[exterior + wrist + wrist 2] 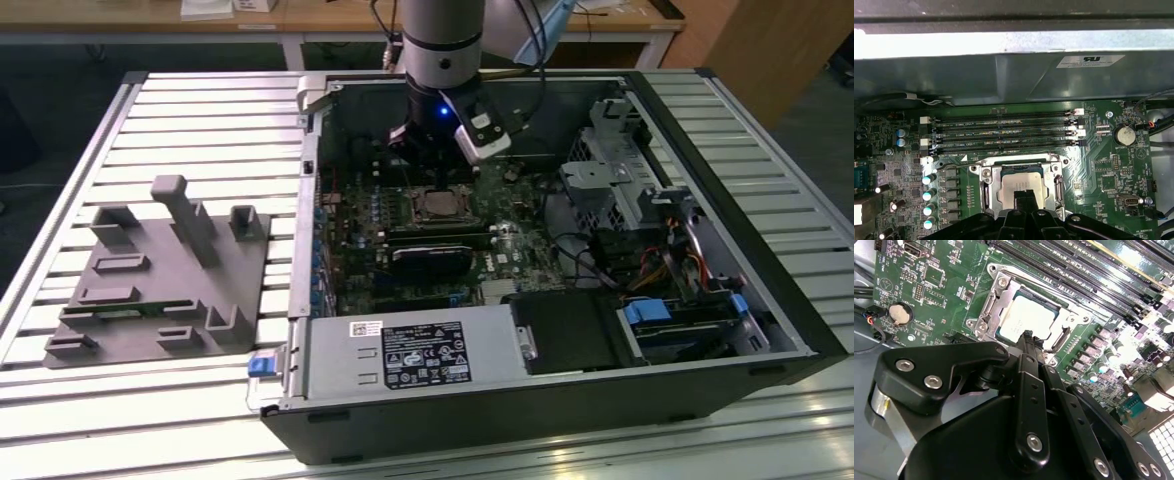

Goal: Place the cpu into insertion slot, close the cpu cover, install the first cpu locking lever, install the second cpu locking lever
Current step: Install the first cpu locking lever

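Arm vertical, closed pincer over cpu

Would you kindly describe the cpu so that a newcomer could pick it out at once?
Inside the open computer case, find the green motherboard and its long black memory slots. Beside them, a silvery cpu cover frames the cpu: the only flat, silvery-grey square on the board.
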